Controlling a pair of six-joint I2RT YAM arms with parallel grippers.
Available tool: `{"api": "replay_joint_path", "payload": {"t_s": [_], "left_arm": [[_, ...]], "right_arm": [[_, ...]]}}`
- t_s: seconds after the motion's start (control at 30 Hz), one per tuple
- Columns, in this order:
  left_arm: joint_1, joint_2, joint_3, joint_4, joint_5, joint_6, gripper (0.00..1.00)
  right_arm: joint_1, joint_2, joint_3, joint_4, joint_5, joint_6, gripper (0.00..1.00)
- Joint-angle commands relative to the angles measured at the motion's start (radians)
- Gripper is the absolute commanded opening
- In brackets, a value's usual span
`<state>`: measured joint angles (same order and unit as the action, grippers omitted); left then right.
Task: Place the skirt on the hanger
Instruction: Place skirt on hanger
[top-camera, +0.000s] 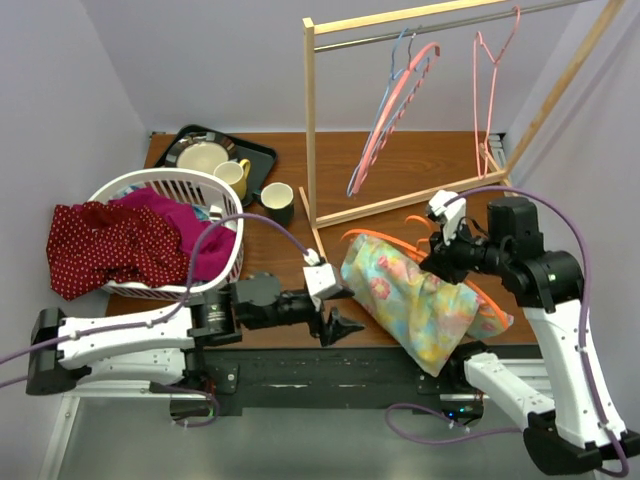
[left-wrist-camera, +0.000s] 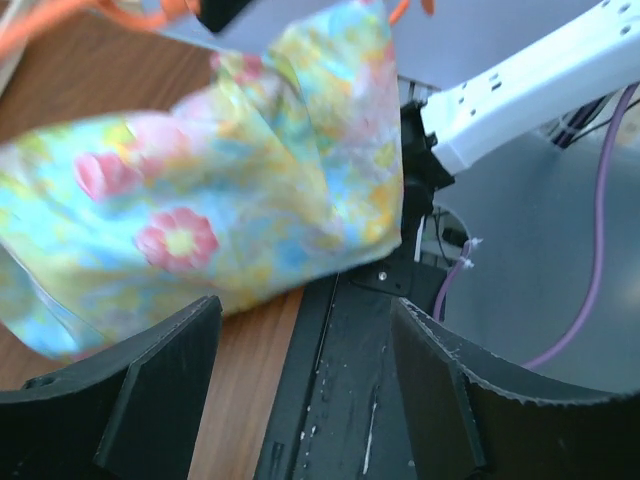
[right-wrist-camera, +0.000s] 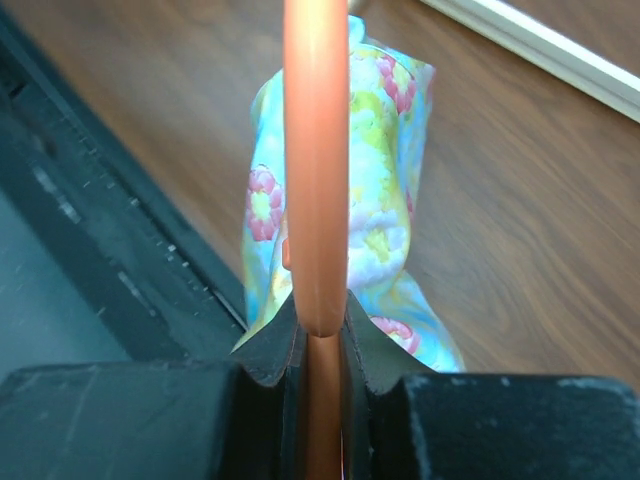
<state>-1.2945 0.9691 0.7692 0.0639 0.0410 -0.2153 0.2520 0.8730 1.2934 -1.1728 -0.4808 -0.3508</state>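
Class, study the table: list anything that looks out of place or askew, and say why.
The floral skirt sits bunched over the orange hanger, one corner drooping past the near table edge. A red dotted garment spills over the laundry basket rim, left.

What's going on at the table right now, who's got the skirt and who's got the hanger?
The right pincer is shut on the orange hanger, which runs straight up between its fingers. The floral skirt hangs bunched from the hanger above the near edge of the table. Orange shows past both its ends, so the hanger seems partly inside it; how well it sits I cannot tell. The left pincer is open just short of the skirt, holding nothing.
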Motion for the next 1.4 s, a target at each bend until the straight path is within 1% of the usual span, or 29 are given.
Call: {"api": "replay_joint_path", "payload": {"t_s": [0.0, 0.07, 0.1, 0.17, 0.23, 0.27, 0.3, 0.37, 0.4, 0.57, 0.63, 0.77, 0.83, 0.87, 0.93, 0.97, 1.03, 1.07, 1.1, 1.17, 1.23, 1.37], "left_arm": [[-0.057, 0.074, 0.032, 0.17, -0.105, 0.051, 0.73], [-0.083, 0.121, 0.028, 0.227, -0.107, 0.054, 0.73], [-0.094, 0.141, 0.041, 0.272, -0.131, 0.059, 0.74], [-0.127, 0.215, 0.059, 0.318, -0.147, 0.063, 0.74], [-0.149, 0.267, 0.088, 0.402, -0.167, 0.071, 0.74], [-0.169, 0.322, 0.1, 0.424, -0.174, 0.074, 0.74], [-0.176, 0.351, 0.134, 0.457, -0.194, 0.079, 0.74], [-0.193, 0.442, 0.183, 0.464, -0.226, 0.088, 0.74], [-0.196, 0.469, 0.232, 0.464, -0.259, 0.097, 0.73], [-0.207, 0.617, 0.344, 0.493, -0.36, 0.137, 0.72], [-0.207, 0.661, 0.37, 0.484, -0.392, 0.151, 0.71], [-0.207, 0.729, 0.459, 0.421, -0.455, 0.163, 0.67], [-0.209, 0.764, 0.488, 0.387, -0.518, 0.165, 0.6], [-0.207, 0.772, 0.514, 0.355, -0.579, 0.165, 0.53], [-0.207, 0.783, 0.53, 0.344, -0.61, 0.175, 0.5], [-0.209, 0.786, 0.53, 0.35, -0.603, 0.182, 0.4], [-0.209, 0.774, 0.535, 0.358, -0.566, 0.186, 0.23], [-0.207, 0.767, 0.539, 0.359, -0.522, 0.186, 0.06], [-0.207, 0.757, 0.545, 0.358, -0.498, 0.183, 0.0], [-0.207, 0.729, 0.581, 0.335, -0.443, 0.179, 0.0], [-0.207, 0.705, 0.637, 0.304, -0.417, 0.175, 0.0], [-0.204, 0.694, 0.734, 0.205, -0.293, 0.165, 0.0]], "right_arm": [[-0.029, -0.054, 0.0, 0.097, 0.189, 0.142, 0.0], [-0.049, -0.071, -0.003, 0.116, 0.234, 0.182, 0.0], [-0.057, -0.078, -0.005, 0.125, 0.292, 0.238, 0.0], [-0.079, -0.081, -0.005, 0.14, 0.309, 0.266, 0.0], [-0.103, -0.077, -0.003, 0.154, 0.32, 0.329, 0.0], [-0.114, -0.068, 0.001, 0.173, 0.329, 0.343, 0.0], [-0.123, -0.062, 0.004, 0.183, 0.338, 0.411, 0.0], [-0.126, -0.037, 0.021, 0.209, 0.347, 0.456, 0.0], [-0.129, -0.026, 0.035, 0.211, 0.349, 0.487, 0.0], [-0.131, 0.034, 0.104, 0.203, 0.34, 0.532, 0.0], [-0.132, 0.041, 0.109, 0.206, 0.337, 0.544, 0.0], [-0.138, 0.046, 0.103, 0.211, 0.321, 0.559, 0.0], [-0.143, 0.046, 0.096, 0.214, 0.314, 0.562, 0.0], [-0.146, 0.044, 0.096, 0.213, 0.314, 0.564, 0.0], [-0.146, 0.044, 0.096, 0.213, 0.309, 0.564, 0.0], [-0.149, 0.044, 0.096, 0.213, 0.308, 0.567, 0.0], [-0.152, 0.04, 0.09, 0.22, 0.318, 0.569, 0.0], [-0.154, 0.038, 0.086, 0.223, 0.33, 0.57, 0.0], [-0.152, 0.035, 0.081, 0.228, 0.347, 0.569, 0.0], [-0.154, 0.023, 0.052, 0.255, 0.355, 0.564, 0.0], [-0.152, 0.011, 0.012, 0.291, 0.352, 0.564, 0.0], [-0.154, -0.014, -0.04, 0.343, 0.34, 0.553, 0.0]]}}
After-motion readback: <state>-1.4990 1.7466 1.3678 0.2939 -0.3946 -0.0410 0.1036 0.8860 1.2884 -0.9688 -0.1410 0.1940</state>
